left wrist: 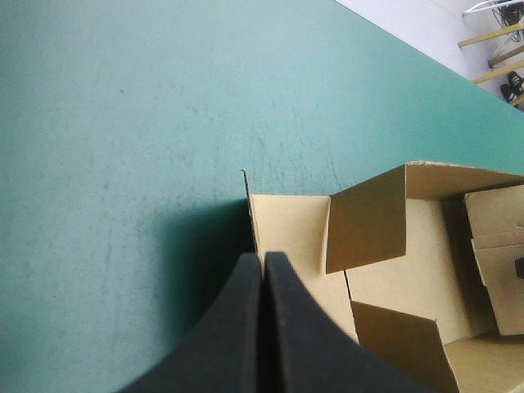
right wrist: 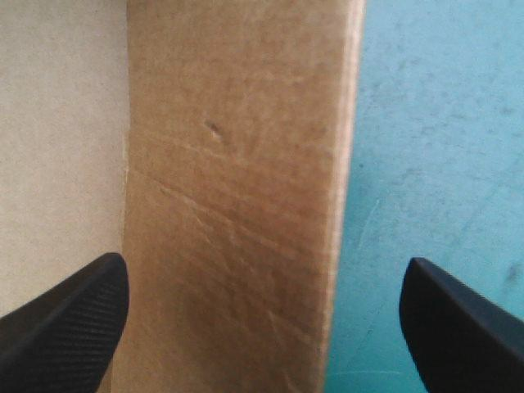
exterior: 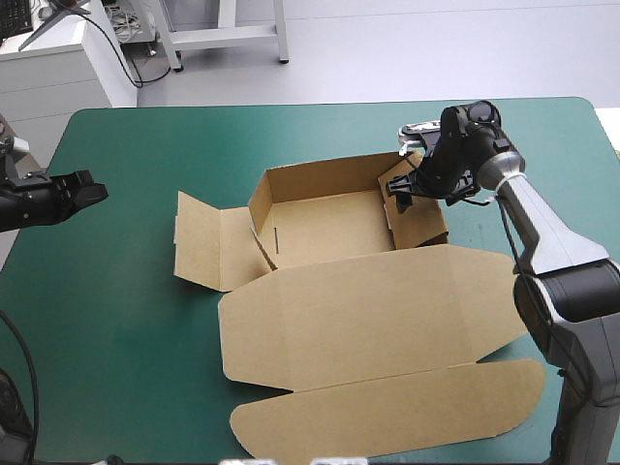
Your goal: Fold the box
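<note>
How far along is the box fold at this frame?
Done: on the box, far and right walls stand. In hand: the open right gripper straddles the right wall. To do: the left flap and lid lie flat; the shut left gripper sits off the box.

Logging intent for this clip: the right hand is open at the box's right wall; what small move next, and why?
Probably shut the right hand on the right wall: its open fingers straddle that upright wall, one inside the box, one over the teal-green cover.
</note>
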Robot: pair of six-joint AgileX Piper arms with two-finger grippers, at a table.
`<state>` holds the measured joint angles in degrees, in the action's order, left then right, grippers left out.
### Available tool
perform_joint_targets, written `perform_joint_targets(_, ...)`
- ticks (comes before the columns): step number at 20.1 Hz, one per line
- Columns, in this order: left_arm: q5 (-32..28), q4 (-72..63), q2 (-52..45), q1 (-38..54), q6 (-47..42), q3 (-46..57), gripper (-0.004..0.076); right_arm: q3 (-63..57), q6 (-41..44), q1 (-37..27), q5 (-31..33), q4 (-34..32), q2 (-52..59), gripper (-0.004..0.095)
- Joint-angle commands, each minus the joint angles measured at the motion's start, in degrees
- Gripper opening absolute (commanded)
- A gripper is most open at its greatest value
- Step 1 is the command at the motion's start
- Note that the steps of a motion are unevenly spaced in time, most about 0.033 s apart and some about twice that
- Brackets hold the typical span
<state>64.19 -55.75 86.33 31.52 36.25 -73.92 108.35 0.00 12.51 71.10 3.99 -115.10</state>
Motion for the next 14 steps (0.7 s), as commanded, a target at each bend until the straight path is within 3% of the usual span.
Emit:
perform_joint_targets(1, -0.58, -3.99, -2.23, 0.0, -0.28, -1.37, -0.0009, 1.31, -0.47, -0.03, 0.55, 0.76, 2.4, 0.0782)
perform_joint_targets(3, -0.58, -3.99, -2.23, 0.0, -0.28, -1.37, -0.0009, 1.31, -0.96, -0.03, 0.55, 1.53, 2.29, 0.0655)
perform_joint_targets(4, -0.58, -3.99, -2.23, 0.0, -0.28, -1.37, -0.0009, 1.31, -1.28, -0.03, 0.55, 1.66, 2.29, 0.0542)
perform_joint_targets(7, -0.43, -3.99, -2.23, 0.0, -0.28, -1.37, -0.0009, 1.31, -3.17, -0.03, 0.58, 1.78, 2.19, 0.0028)
perform_joint_targets(14, -0.31, -3.79, -2.13, 0.0, -0.28, -1.37, -0.0009, 1.97, -4.65, -0.24, 0.58, 1.65, 8.62, -0.0019)
